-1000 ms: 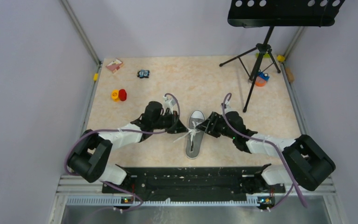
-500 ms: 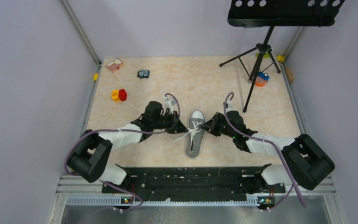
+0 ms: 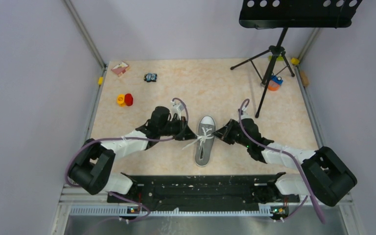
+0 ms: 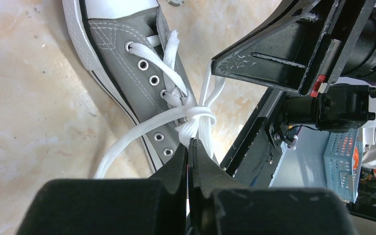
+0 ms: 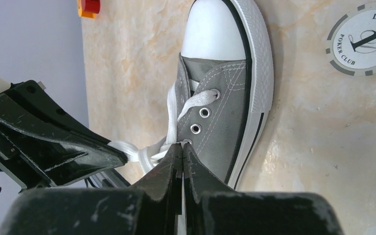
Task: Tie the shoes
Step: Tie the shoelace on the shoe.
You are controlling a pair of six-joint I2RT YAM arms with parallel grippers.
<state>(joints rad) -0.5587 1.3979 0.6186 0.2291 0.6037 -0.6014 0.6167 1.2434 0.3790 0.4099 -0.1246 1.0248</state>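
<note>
On the tan table (image 3: pixel 176 83), the right gripper (image 5: pixel 181 146) has drawn outward from the shoe (image 3: pixel 204 149), the left gripper (image 4: pixel 189 144) steady, both pinching laces (image 4: pixel 175 58), tightening the knot (image 4: pixel 199 113).

Your beige marbled table (image 3: pixel 210 93) carries the grey sneaker (image 3: pixel 203 152) right between the left gripper (image 3: pixel 188 135) and the right gripper (image 3: pixel 219 133), its white laces (image 4: pixel 198 112) pinched at both sets of tips. A poker chip (image 5: pixel 367 36) lies just past the right gripper beside the toe cap, with a tripod stand (image 3: pixel 275 50) and an orange-and-blue item (image 3: pixel 274 82) farther out. Well beyond the left gripper lie a red-and-yellow piece (image 3: pixel 125 100), a small dark toy (image 3: pixel 150 77) and a pinkish card (image 3: pixel 120 68).
</note>
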